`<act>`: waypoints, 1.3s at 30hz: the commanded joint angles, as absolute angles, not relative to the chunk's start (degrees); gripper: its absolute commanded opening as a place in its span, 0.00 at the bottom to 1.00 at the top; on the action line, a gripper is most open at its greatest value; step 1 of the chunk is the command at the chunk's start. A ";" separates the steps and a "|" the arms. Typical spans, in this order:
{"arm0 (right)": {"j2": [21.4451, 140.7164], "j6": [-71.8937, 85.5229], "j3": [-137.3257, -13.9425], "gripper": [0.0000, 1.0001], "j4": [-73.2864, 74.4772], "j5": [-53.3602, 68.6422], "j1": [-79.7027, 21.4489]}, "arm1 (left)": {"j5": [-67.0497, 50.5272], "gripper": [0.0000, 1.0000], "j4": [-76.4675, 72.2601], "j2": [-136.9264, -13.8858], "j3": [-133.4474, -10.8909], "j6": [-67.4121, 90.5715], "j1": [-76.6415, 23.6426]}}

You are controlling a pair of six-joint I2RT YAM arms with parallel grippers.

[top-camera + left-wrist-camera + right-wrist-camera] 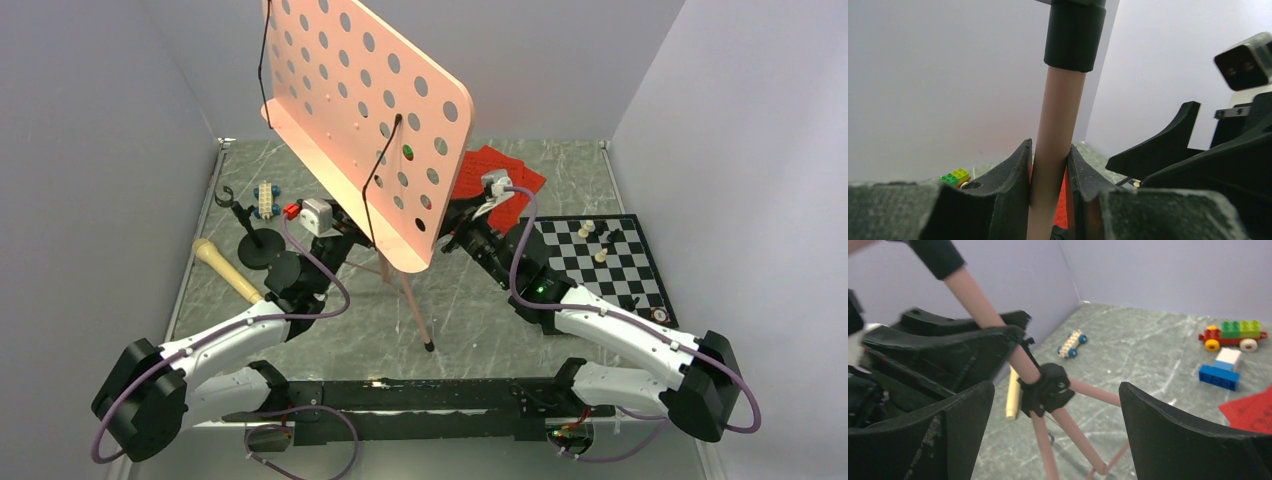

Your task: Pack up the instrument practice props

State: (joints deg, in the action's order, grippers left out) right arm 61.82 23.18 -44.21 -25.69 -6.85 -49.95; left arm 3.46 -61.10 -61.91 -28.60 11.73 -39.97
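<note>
The pink perforated music stand [370, 120] stands on its tripod, its desk tilted high over the table. My left gripper [1048, 165] is shut on the stand's pink pole [1055, 125], just below a black collar. My right gripper [1057, 390] is open, its fingers spread either side of the black tripod hub [1048, 390] without touching it. Red sheet-music pages [505, 170] lie behind the stand. The beige microphone [228, 270] lies at the left, beside the small black mic stand [255, 245].
A chessboard with pieces [600, 265] lies at the right. A white toy car [265, 198] sits at the back left. A block train [1233, 335] and a blue block [1220, 372] sit near the red pages. One tripod leg [415, 310] reaches toward the arm bases.
</note>
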 commanded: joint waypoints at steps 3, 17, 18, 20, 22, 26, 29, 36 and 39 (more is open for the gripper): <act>59.26 25.09 -44.39 1.00 -32.14 -8.60 -50.07 | 15.95 0.00 -34.49 -69.11 -26.53 18.22 -43.37; 53.84 21.83 -39.82 0.99 -28.62 -17.15 -50.03 | 46.82 0.00 -20.85 -69.63 -29.93 24.87 -54.66; 54.29 21.54 -39.82 0.99 -29.21 -16.55 -50.03 | 48.34 0.00 -19.37 -70.54 -30.70 25.52 -55.39; 55.68 21.25 -39.79 0.99 -30.78 -15.07 -50.09 | 50.71 0.00 -17.81 -73.04 -31.87 27.01 -56.47; 56.97 20.75 -39.78 0.99 -32.59 -13.79 -50.43 | 51.23 0.00 -16.92 -74.50 -32.42 28.08 -57.04; 59.13 17.68 -41.72 0.99 -33.13 -14.35 -52.57 | 49.30 0.23 -18.55 -72.08 -31.11 26.93 -57.65; 60.22 16.82 -42.81 0.99 -33.04 -14.43 -53.11 | 47.43 0.40 -19.04 -68.44 -30.31 25.69 -57.66; 61.12 16.68 -44.05 1.00 -34.14 -13.55 -53.30 | 44.02 0.68 -16.08 -61.74 -31.90 24.22 -57.66; 61.89 15.82 -45.46 1.00 -34.01 -13.95 -53.60 | 42.82 0.82 -14.40 -58.27 -32.12 24.61 -57.66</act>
